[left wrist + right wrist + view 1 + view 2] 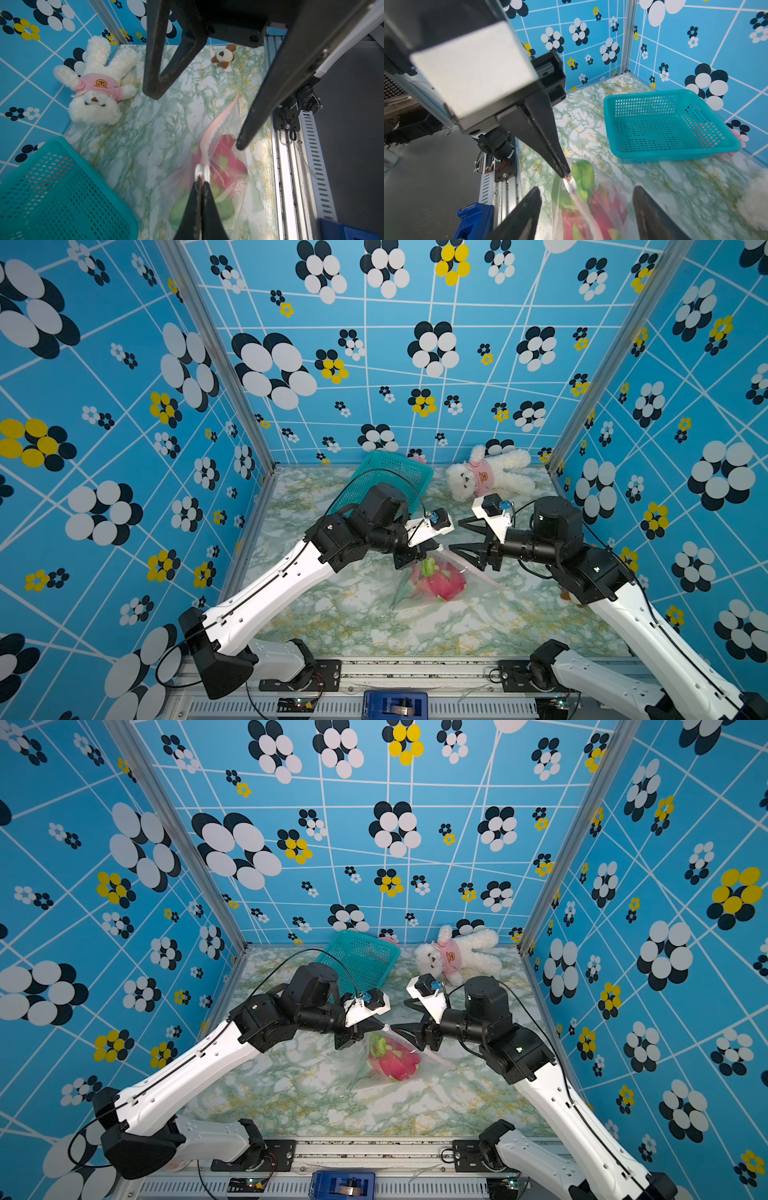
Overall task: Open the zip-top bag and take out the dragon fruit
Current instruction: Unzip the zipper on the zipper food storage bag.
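The zip-top bag (404, 594) lies crinkled on the marbled table with the pink and green dragon fruit (442, 583) (395, 1063) inside it. My left gripper (438, 547) (200, 181) is shut on the end of the bag's pale pink zip strip (220, 120), right beside the small white slider (202, 171) (572, 184), and holds that corner raised. Facing it, my right gripper (455, 536) (586, 191) stands open. Its fingers straddle the zip strip just behind the slider without touching it.
A teal mesh basket (386, 477) stands tilted at the back, behind my left arm. A white plush toy in a pink shirt (490, 477) lies at the back right. A small brown and white plush (224, 55) lies near the right arm. The metal rail (415, 668) borders the front.
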Robot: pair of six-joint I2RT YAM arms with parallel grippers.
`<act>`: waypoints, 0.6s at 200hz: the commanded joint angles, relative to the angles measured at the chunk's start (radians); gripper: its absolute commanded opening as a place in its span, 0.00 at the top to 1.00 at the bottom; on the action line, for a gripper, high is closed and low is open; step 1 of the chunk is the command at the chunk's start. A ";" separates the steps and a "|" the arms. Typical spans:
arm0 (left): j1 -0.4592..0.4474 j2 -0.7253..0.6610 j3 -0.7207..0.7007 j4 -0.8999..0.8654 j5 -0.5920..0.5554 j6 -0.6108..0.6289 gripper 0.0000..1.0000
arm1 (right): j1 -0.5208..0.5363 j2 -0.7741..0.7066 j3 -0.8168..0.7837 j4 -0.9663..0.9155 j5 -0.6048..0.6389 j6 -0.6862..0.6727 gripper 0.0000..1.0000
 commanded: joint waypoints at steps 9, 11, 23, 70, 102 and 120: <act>0.007 -0.031 -0.017 0.033 0.001 -0.011 1.00 | 0.012 0.010 -0.024 0.038 -0.055 -0.051 0.28; 0.007 -0.031 -0.016 0.032 0.003 -0.009 1.00 | 0.011 0.011 -0.025 0.038 -0.059 -0.051 0.29; 0.007 -0.031 -0.021 0.033 0.005 -0.003 1.00 | 0.012 0.023 -0.028 0.032 -0.081 -0.058 0.35; 0.007 -0.034 -0.026 0.042 0.018 0.009 1.00 | 0.028 0.052 -0.034 0.001 -0.152 -0.099 0.64; 0.007 -0.032 -0.025 0.046 0.022 0.016 1.00 | 0.043 0.069 -0.043 -0.003 -0.157 -0.112 0.63; 0.008 -0.030 -0.024 0.043 0.022 0.022 1.00 | 0.057 0.081 -0.044 -0.012 -0.158 -0.124 0.63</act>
